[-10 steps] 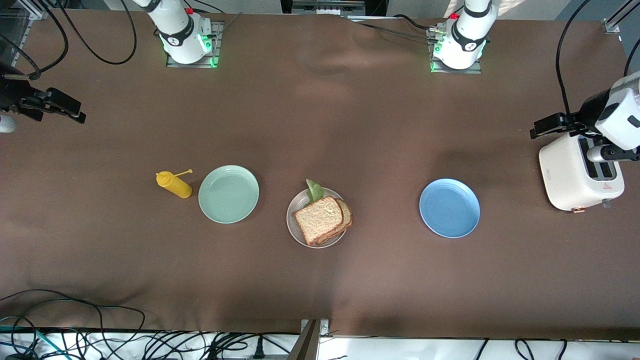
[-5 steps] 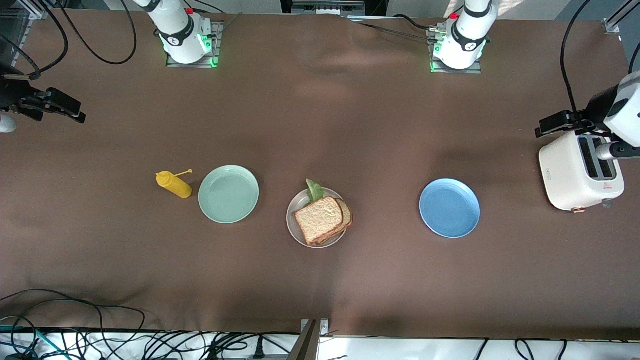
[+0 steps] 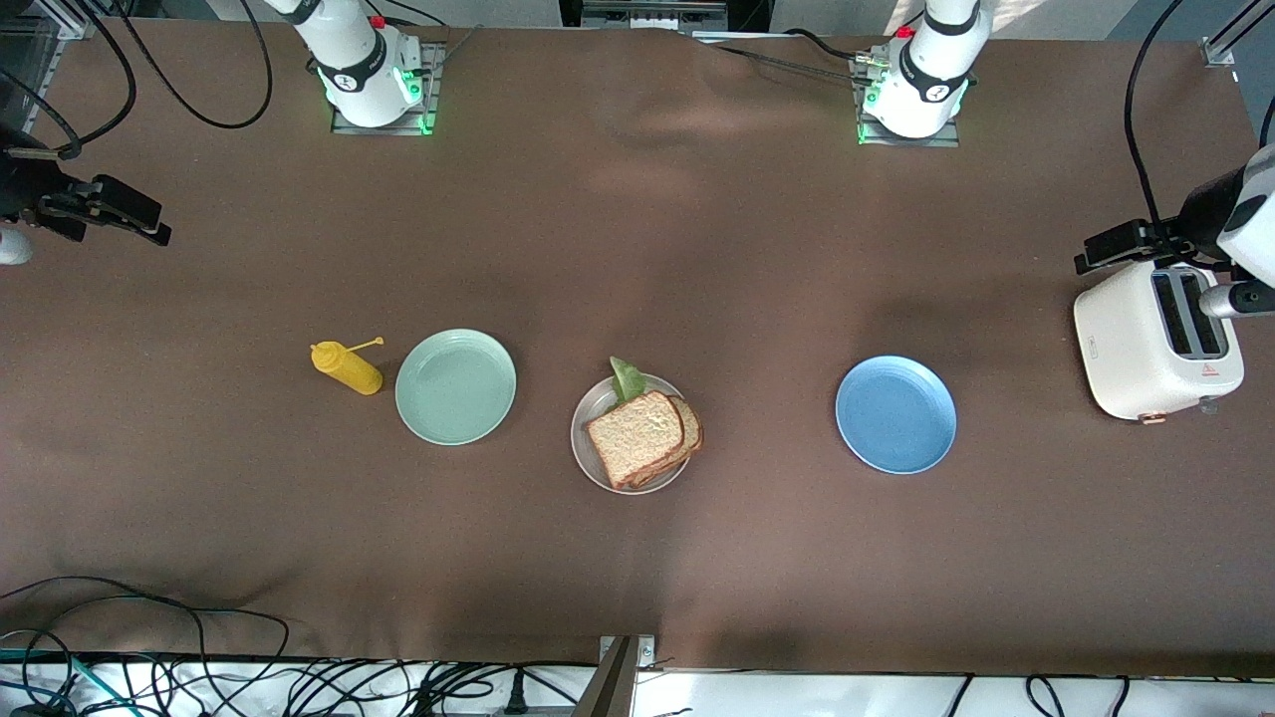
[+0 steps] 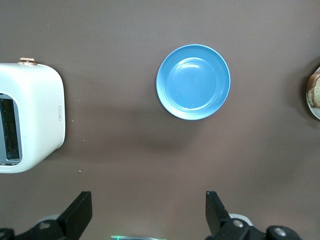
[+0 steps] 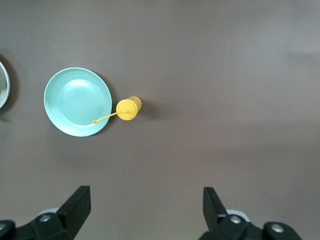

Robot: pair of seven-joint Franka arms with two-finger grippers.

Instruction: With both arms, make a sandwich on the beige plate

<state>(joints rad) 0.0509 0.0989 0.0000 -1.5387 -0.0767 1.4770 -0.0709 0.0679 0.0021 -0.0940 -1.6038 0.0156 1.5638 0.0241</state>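
At table centre, sandwich (image 3: 643, 425) on beige plate (image 3: 588, 453), green plate (image 3: 455, 386) at nine o'clock, blue plate (image 3: 895, 414) at three. Left gripper (image 4: 147, 217) spread over toaster (image 3: 1155, 343); right gripper (image 5: 146, 212) spread at other end.

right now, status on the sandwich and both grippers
Left gripper open, over toaster. Right gripper open, at table's end. Sandwich stacked on beige plate. Nothing in the way.

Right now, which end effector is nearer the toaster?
Left. The left end effector hangs by the toaster; the right end effector waits at the right arm's end of the table.
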